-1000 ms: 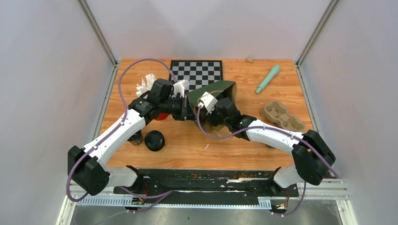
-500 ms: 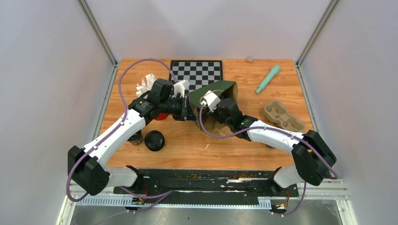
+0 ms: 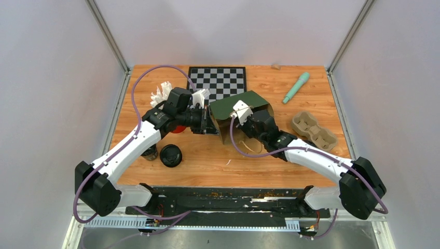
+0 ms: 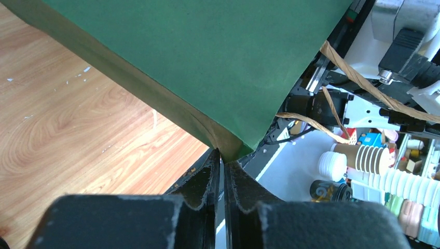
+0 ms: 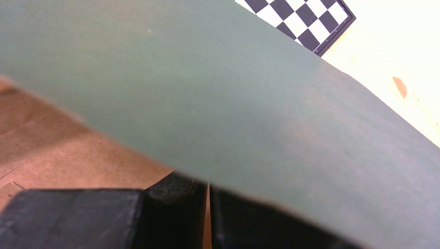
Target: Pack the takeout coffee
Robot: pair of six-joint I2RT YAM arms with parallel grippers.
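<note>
A green paper bag [image 3: 239,102] lies on its side at mid-table, its brown-lined mouth facing the front. My left gripper [image 3: 211,122] is shut on the bag's left corner, and in the left wrist view the gripper [image 4: 223,158] pinches the green fold [image 4: 197,62]. My right gripper [image 3: 240,115] is nearly shut inside the bag, under its upper wall. The green wall [image 5: 233,93] hides the tips of the right gripper [image 5: 208,182]. One takeout coffee [image 3: 170,155] with a black lid stands at front left. A second cup [image 3: 150,152] is half hidden by my left arm.
A red cup [image 3: 179,128] with white straws [image 3: 162,93] stands behind my left arm. A chessboard [image 3: 218,80] lies at the back. A teal stick [image 3: 296,86] and a cardboard cup carrier [image 3: 313,128] sit on the right.
My right gripper closed inside the bag and moved right and back, pulling the bag's mouth wider. The left gripper has kept its hold without moving.
</note>
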